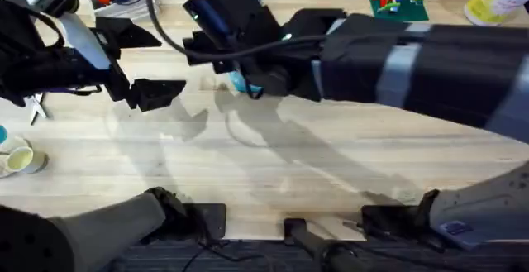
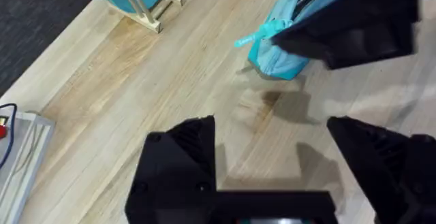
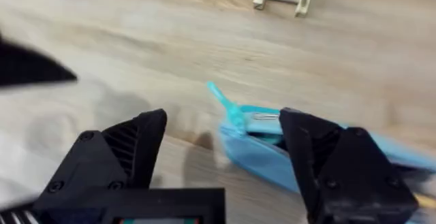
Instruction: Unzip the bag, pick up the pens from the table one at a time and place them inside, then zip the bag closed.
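Hovering spread-fingered over the table [image 2: 122,81], the left gripper [image 2: 272,156] faces the bag [image 2: 283,50] at twelve o'clock, the right gripper [image 3: 225,149] gaping beside its pull tab [image 3: 225,105].

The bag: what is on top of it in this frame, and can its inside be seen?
The right gripper, fingers apart, hangs over the bag near its zipper tab. The right arm covers most of the bag from overhead, so its contents cannot be seen.

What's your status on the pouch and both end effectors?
Left end effector open, empty. Right end effector open over light blue fabric pouch, zipper end. Teal pull tab free. One pen partly seen.
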Controlling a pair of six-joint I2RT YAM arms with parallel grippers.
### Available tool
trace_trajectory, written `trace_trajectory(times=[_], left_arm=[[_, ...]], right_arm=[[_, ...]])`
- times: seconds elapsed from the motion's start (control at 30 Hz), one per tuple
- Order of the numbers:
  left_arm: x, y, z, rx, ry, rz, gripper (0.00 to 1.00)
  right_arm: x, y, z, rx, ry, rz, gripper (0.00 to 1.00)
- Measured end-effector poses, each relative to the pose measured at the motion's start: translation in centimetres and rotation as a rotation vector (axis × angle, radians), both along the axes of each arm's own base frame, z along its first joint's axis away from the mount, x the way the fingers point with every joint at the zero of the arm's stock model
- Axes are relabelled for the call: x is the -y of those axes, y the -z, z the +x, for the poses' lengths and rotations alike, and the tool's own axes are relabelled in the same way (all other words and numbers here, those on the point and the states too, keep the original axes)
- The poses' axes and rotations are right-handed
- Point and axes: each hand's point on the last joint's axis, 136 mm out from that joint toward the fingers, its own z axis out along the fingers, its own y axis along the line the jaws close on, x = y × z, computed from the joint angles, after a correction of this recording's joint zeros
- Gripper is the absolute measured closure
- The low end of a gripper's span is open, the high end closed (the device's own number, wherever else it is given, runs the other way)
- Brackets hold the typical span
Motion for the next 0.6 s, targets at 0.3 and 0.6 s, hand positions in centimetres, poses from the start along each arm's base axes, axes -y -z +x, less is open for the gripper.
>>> trace_trajectory(times=[0.3,0.6], left_arm=[[0.0,0.0,0.0,0.000,0.000,0.000,0.008],[0.0,0.0,0.0,0.000,0.000,0.000,0.008]], right_arm=[[2.2,-4.9,-1.5,0.032,-0.187,-0.301,0.005],[3.4,-10.7,-2.7,0.050,-0.302,-0.420,0.005]])
